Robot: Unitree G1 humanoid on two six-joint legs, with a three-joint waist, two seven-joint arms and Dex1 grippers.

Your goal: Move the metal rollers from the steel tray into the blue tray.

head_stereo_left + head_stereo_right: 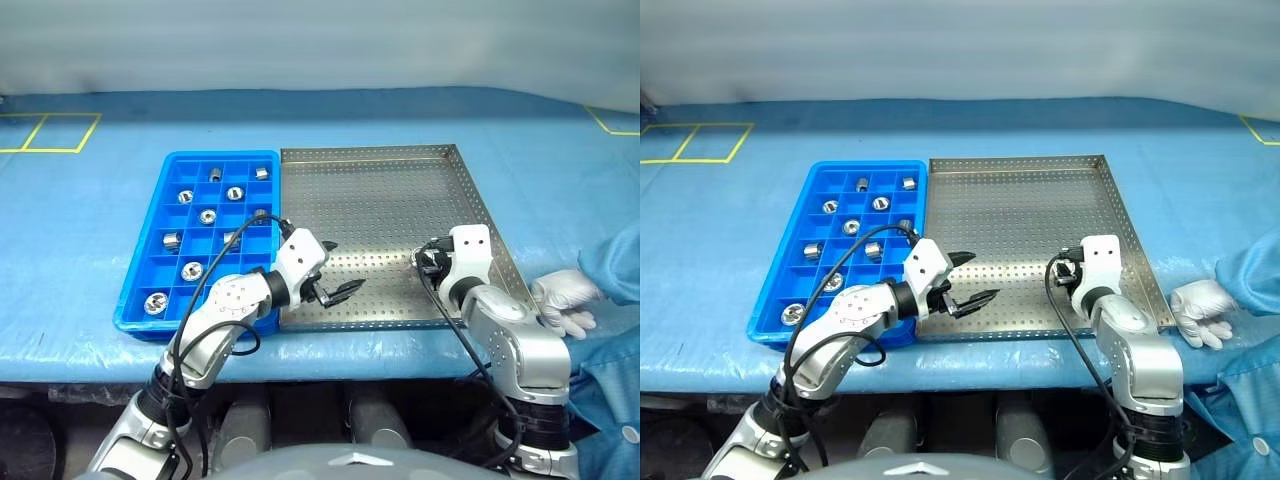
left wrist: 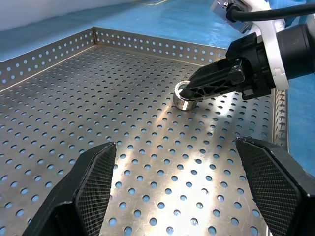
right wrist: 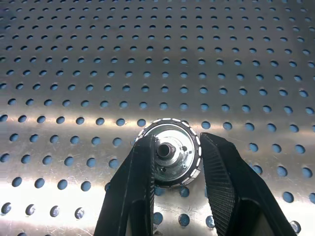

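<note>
**Right gripper clamps the last roller in the steel tray**

The right gripper's (image 3: 174, 169) two black fingers are closed on a small shiny silver metal roller (image 3: 170, 151), one finger reaching into its central hole and the other pressing the outer wall; pinching the ring's wall this way probably keeps so small a round piece from slipping out. The roller still rests on the perforated floor of the large square silver-grey steel tray (image 1: 380, 200), near its front right corner, not yet lifted. It is the one roller I can see in that tray.

The left gripper (image 1: 335, 270) hangs over the tray's front left part with its fingers spread wide apart and nothing between them, seemingly waiting beside the bright blue plastic tray with square compartments (image 1: 150, 255), which touches the steel tray's left edge. About nine rollers sit there, one to a compartment, so the task looks nearly finished.

A person's white-gloved hand (image 1: 565, 300) rests on the blue table cover (image 1: 100, 230), beyond the steel tray's right rim.
</note>
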